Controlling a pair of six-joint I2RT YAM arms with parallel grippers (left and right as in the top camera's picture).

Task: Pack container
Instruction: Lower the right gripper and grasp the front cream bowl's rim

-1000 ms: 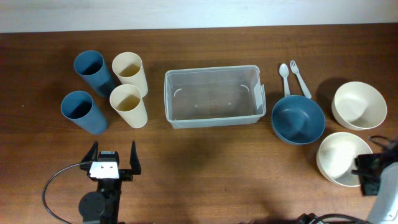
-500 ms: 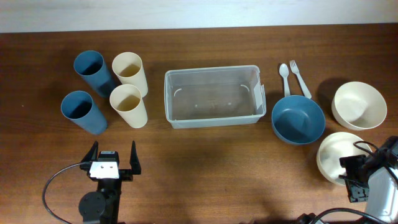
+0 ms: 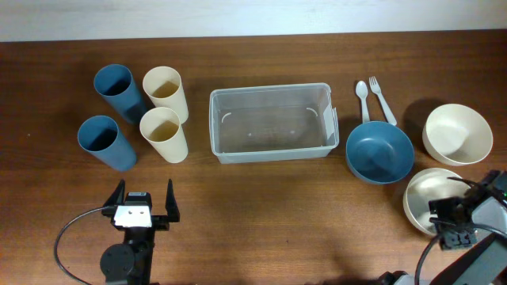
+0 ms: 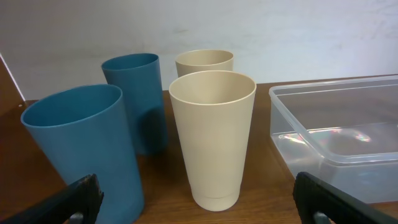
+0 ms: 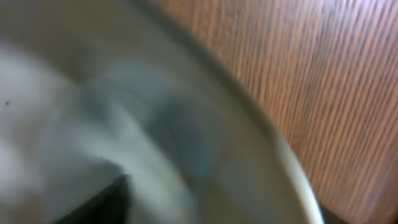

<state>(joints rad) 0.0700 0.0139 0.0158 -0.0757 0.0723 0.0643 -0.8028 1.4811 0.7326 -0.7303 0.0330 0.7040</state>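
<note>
The clear container (image 3: 269, 123) stands empty at the table's middle; its near corner shows in the left wrist view (image 4: 342, 137). My left gripper (image 3: 144, 207) is open and empty, raised near the front edge, facing the cups; its fingertips (image 4: 74, 199) frame a cream cup (image 4: 211, 137). My right gripper (image 3: 451, 223) is at the front-right rim of the near cream bowl (image 3: 428, 198). In the blurred right wrist view the bowl's rim (image 5: 273, 143) runs between the open jaws of the right gripper (image 5: 217, 211), with one finger inside the bowl and one outside.
Two blue cups (image 3: 117, 89) (image 3: 104, 142) and two cream cups (image 3: 165, 91) (image 3: 163, 133) stand left of the container. A blue bowl (image 3: 379, 152), a second cream bowl (image 3: 455, 133), a white spoon (image 3: 363, 96) and a fork (image 3: 382, 101) lie to its right.
My right gripper has moved left over the near cream bowl's rim. The left arm and the other objects have not moved.
</note>
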